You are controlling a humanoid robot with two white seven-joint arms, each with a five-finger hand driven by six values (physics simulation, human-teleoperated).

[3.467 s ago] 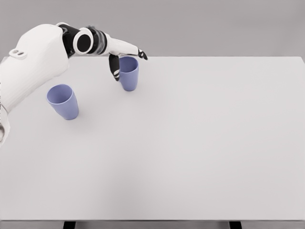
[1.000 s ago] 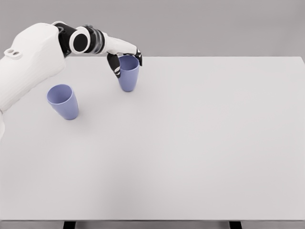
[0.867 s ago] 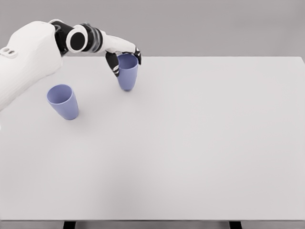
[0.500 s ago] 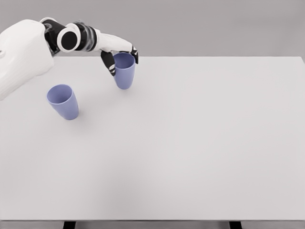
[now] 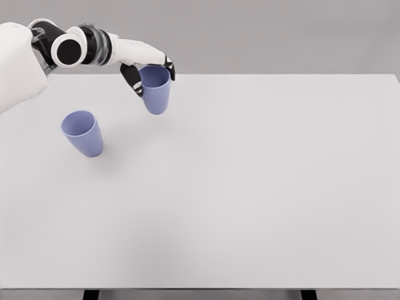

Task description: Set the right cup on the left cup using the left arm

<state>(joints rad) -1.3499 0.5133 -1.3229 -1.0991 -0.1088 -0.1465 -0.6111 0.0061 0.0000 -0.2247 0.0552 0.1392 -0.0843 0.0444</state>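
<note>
- Head view: the left hand [image 5: 149,70], a white arm ending in dark fingers [image 5: 132,80], reaches in from the upper left and pinches the rim of the right-hand cup, a periwinkle-blue tapered plastic tumbler [image 5: 155,91], with fingers on both sides of its mouth.
- The held tumbler hangs upright near the far edge of the wide white counter [image 5: 250,187]; whether its base touches the surface or is just clear of it, I cannot tell for certain, though it looks lifted.
- The left-hand cup, a matching periwinkle-blue tumbler [image 5: 82,132], stands alone on the counter, well apart from the held one, nearer the camera and to the left.
- Progress, as I judge it: the grasp is made; carrying the cup across and setting it on the standing one is all left to do.
- Both cups look empty inside.
- The right arm does not show.
</note>
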